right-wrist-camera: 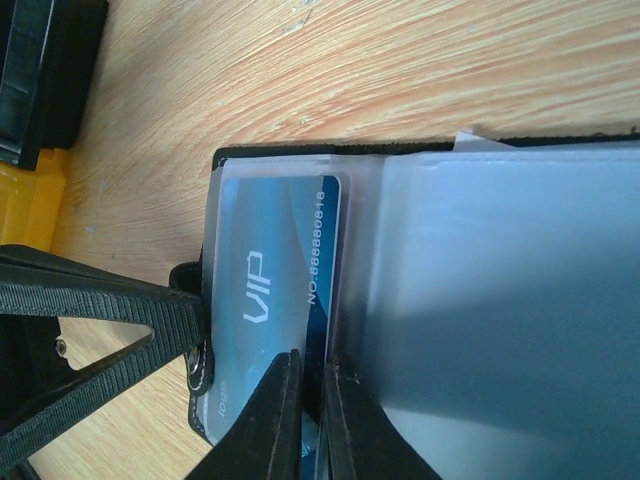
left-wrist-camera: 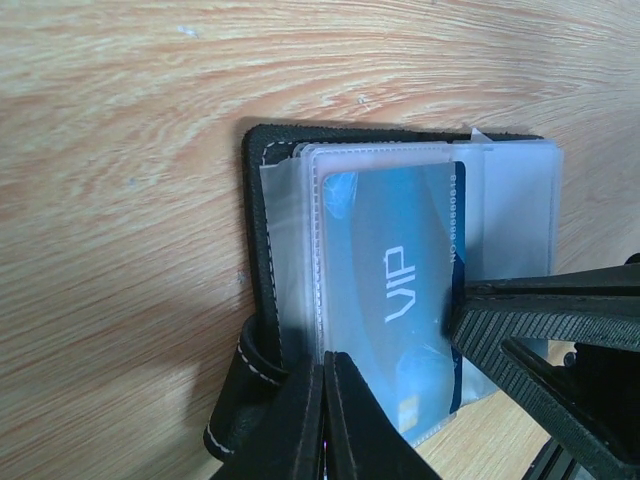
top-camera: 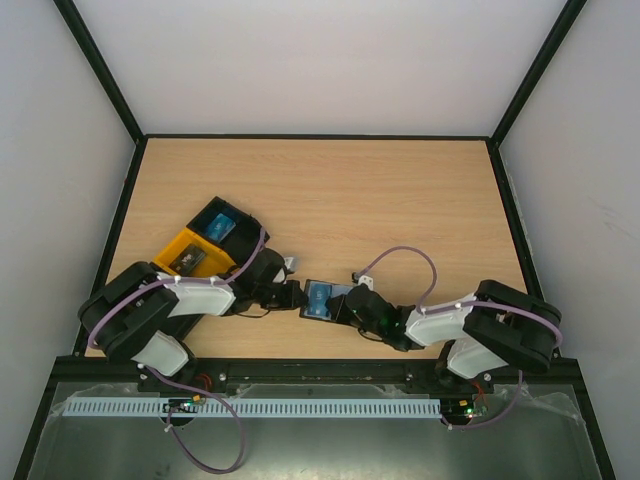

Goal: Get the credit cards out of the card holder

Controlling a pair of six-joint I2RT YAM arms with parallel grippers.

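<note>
one card holder [top-camera: 322, 300] lying open and flat on the wooden table [top-camera: 400, 200], toward the near edge, squarely between the two grippers. on its left side, the left gripper [left-wrist-camera: 326, 365], fingers pressed almost together, pinched on the edge of the clear sleeves just beside the black stitched cover. on its right side, the right gripper [right-wrist-camera: 312, 360], equally narrow, nipped onto the long edge of a blue credit card [right-wrist-camera: 265, 260] marked vip, with a sliver of blue showing between the fingertips. card mostly inside its translucent pocket, on top of the stack of sleeves, number printed along one side. from the left wrist, one finger of the right gripper resting across the card's far edge, touching the sleeve. behind and to the left, black and orange trays [top-camera: 180, 243], apart from the holder.
</note>
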